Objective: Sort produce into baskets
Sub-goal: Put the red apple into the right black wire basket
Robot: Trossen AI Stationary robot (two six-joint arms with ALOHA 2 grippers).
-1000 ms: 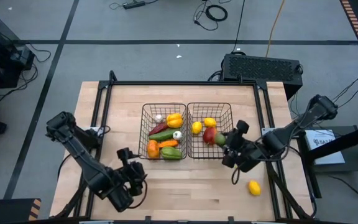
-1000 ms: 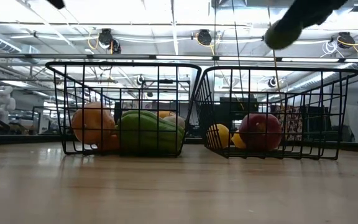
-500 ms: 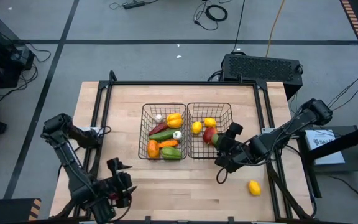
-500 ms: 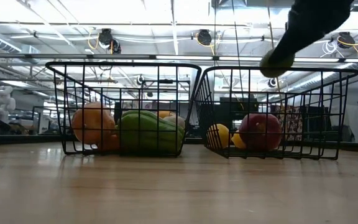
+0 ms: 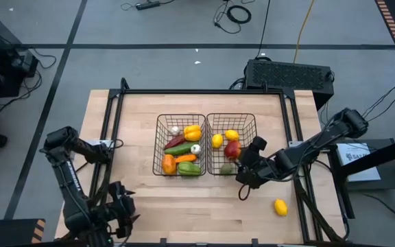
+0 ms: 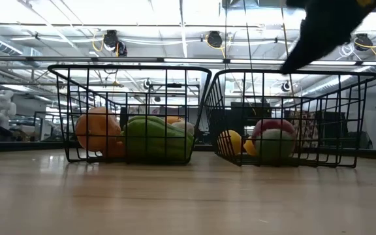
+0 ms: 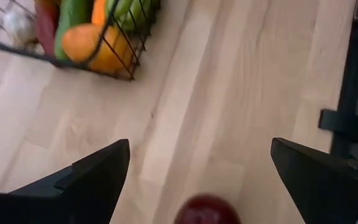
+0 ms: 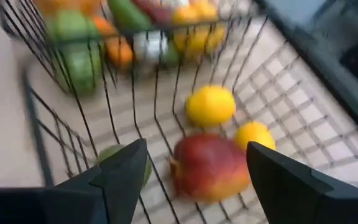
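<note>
Pale wood planks run bare along the near table edge [image 5: 184,213], where the left gripper [image 5: 118,216] moves spread wide and empty. Near right lies a loose lemon [image 5: 280,206]: firm, light, waxy, best pinched across its middle. Farther in, the right gripper [image 5: 247,180] hangs parted, holding nothing, over the right basket [image 5: 210,147]; a green fruit [image 5: 225,168] sits inside. Left basket [image 5: 158,144] holds peppers. Grey floor lies beyond.

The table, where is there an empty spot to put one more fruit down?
Bare wood lies on the table left of the left basket, behind both baskets, and in front between the left gripper and the lemon. It is crowded by the right basket, where the right gripper hovers.
</note>
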